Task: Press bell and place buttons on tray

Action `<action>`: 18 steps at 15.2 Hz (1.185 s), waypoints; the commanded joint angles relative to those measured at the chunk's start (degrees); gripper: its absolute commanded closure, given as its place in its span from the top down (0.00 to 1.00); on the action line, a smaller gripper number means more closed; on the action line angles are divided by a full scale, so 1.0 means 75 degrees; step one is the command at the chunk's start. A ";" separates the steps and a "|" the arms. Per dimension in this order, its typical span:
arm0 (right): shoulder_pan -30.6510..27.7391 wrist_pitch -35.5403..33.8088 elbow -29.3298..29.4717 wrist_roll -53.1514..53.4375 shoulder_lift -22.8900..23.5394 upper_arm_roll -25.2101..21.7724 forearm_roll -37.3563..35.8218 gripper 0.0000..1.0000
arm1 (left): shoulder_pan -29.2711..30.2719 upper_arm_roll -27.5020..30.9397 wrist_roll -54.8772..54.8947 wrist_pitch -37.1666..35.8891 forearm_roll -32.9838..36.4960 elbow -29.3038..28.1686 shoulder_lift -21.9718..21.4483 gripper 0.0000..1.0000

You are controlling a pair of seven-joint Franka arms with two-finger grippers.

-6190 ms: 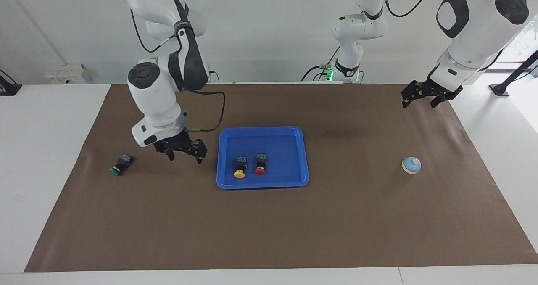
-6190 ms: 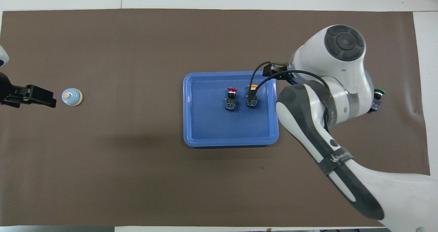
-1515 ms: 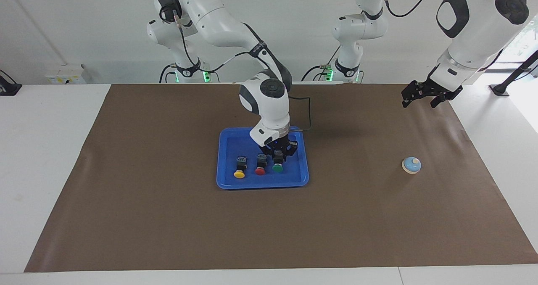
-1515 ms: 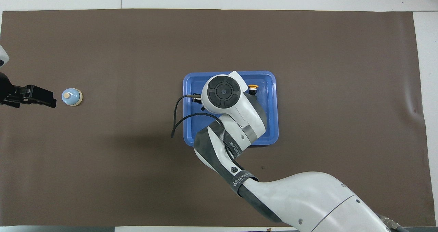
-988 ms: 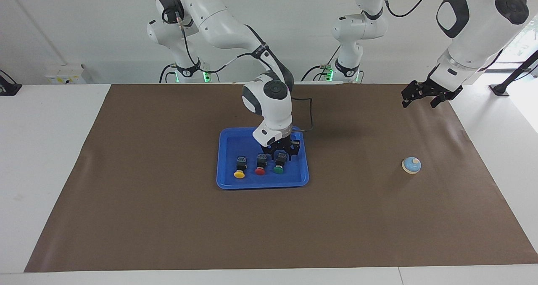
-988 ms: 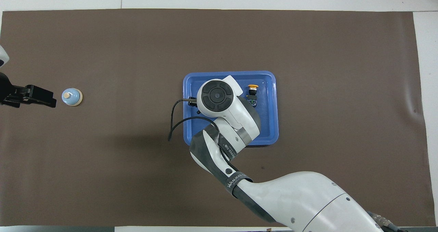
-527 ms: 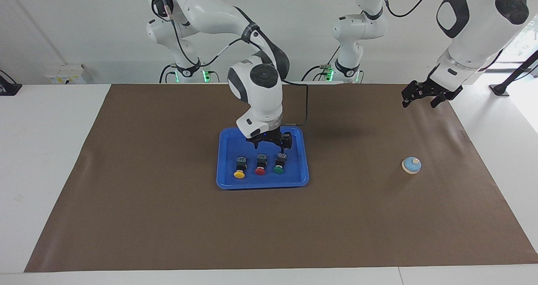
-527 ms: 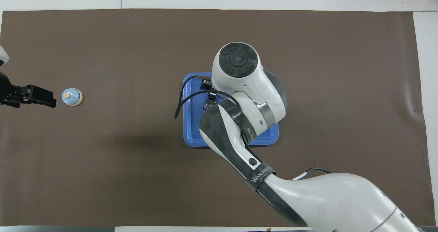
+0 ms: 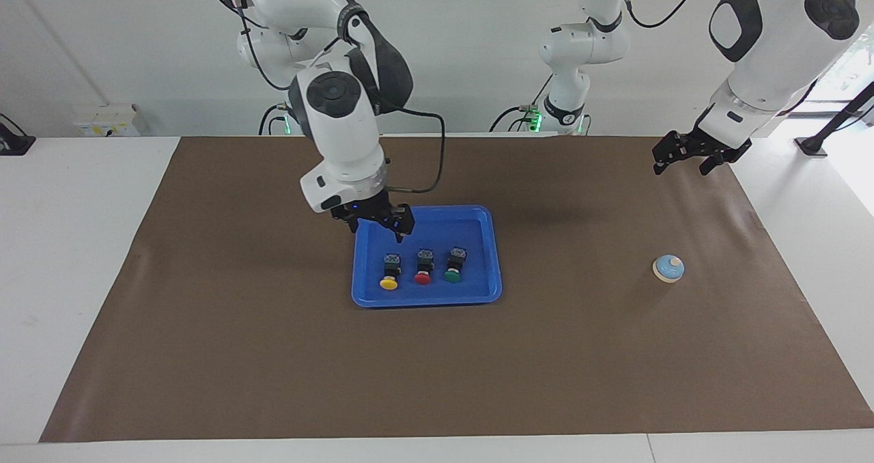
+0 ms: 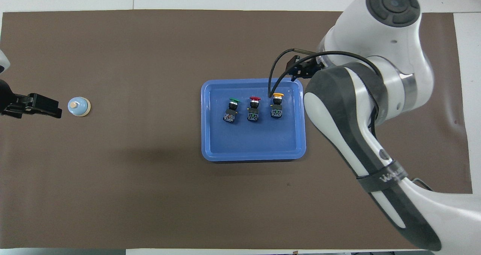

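Note:
The blue tray (image 9: 471,229) (image 10: 253,149) lies mid-table on the brown mat. Three buttons lie in it in a row: yellow (image 9: 389,272) (image 10: 277,106), red (image 9: 423,268) (image 10: 253,109) and green (image 9: 453,265) (image 10: 231,111). My right gripper (image 9: 379,225) (image 10: 300,69) hangs open and empty over the tray's edge toward the right arm's end, clear of the buttons. The light-blue bell (image 9: 668,268) (image 10: 79,107) stands on the mat toward the left arm's end. My left gripper (image 9: 685,161) (image 10: 41,106) waits raised and open over the mat beside the bell, not touching it.
The brown mat (image 9: 273,354) covers most of the white table. A black cable (image 10: 278,65) loops from the right arm's wrist over the tray's corner. The arm's white links fill the overhead view toward the right arm's end.
My right gripper has let go of the green button in the tray, opened, risen and swung toward the right arm's end. The left arm and the bell have not moved.

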 commanded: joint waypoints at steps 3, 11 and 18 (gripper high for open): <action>-0.0966 -0.0711 -0.0110 -0.1984 -0.0414 0.0048 0.0151 1.00 | 0.0008 0.0001 -0.0074 -0.0094 0.0078 0.0008 -0.0084 1.00; -0.1905 -0.1861 -0.0670 -0.4191 -0.1783 -0.0058 -0.0036 1.00 | 0.0008 0.0001 -0.0074 -0.0094 0.0078 0.0008 -0.0084 1.00; -0.1917 -0.1803 -0.2278 -0.4215 -0.3310 -0.0011 -0.0364 1.00 | 0.0008 0.0001 -0.0074 -0.0094 0.0078 0.0008 -0.0084 1.00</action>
